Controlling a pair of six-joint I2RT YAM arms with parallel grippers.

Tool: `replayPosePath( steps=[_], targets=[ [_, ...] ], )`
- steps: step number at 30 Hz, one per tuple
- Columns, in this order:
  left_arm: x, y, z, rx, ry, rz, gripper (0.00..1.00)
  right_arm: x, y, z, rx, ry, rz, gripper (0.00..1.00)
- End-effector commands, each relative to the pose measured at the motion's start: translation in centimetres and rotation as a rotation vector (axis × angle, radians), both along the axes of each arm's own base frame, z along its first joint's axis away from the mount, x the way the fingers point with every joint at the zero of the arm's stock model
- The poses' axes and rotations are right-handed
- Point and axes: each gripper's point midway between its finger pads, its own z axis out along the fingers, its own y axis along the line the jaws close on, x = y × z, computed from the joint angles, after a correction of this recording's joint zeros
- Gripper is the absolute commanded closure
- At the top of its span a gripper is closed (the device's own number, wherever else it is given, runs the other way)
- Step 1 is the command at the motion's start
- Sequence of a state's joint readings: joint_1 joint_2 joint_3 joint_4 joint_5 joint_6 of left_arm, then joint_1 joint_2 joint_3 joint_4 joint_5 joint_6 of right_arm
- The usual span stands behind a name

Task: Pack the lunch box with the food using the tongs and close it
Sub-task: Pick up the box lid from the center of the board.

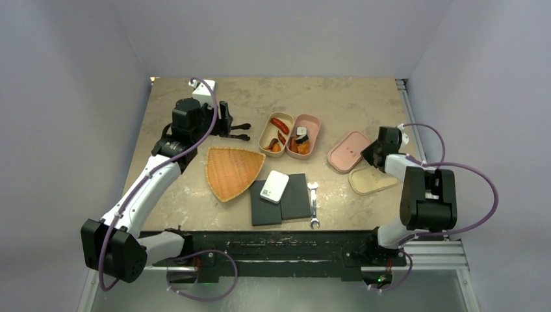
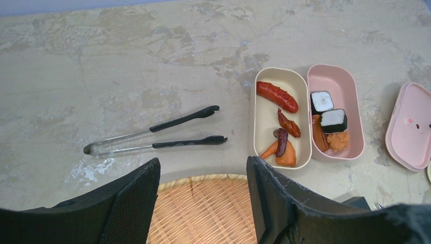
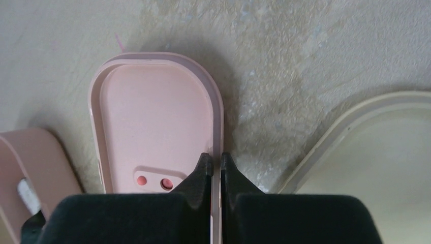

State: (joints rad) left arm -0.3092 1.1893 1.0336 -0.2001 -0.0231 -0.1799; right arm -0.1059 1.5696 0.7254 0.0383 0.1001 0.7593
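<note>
The beige mottled desk [image 1: 338, 97] is lying open along its far edge. Your left arm [image 1: 146, 188] is stretching far forward, left jaws standing apart above the fan-shaped wicker tray [image 2: 203, 208]. Your right arm [image 1: 425, 198] is bending sharply, right jaws pinching the rim of the oblong pink plastic lid [image 3: 152, 112], hiding its near end. The cream-and-pink lunch box [image 2: 265, 129] is holding the bite-sized food [image 2: 277, 96]; slim dark metal tongs [image 2: 152, 134] are lying just left.

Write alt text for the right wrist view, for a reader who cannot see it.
The right gripper has its jaws shut on the rim of the pink lid on the table. A cream lid lies apart at the frame's right; a corner of a pink box shows lower left.
</note>
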Motion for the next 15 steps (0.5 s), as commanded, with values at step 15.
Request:
replayPosePath(
  steps=[15],
  targets=[
    [-1.8,-8.3,0.3,-0.276,0.019,-0.355,0.38,1.1,8.5,13.6,0.286,-0.526,0.321,1.0]
  ],
)
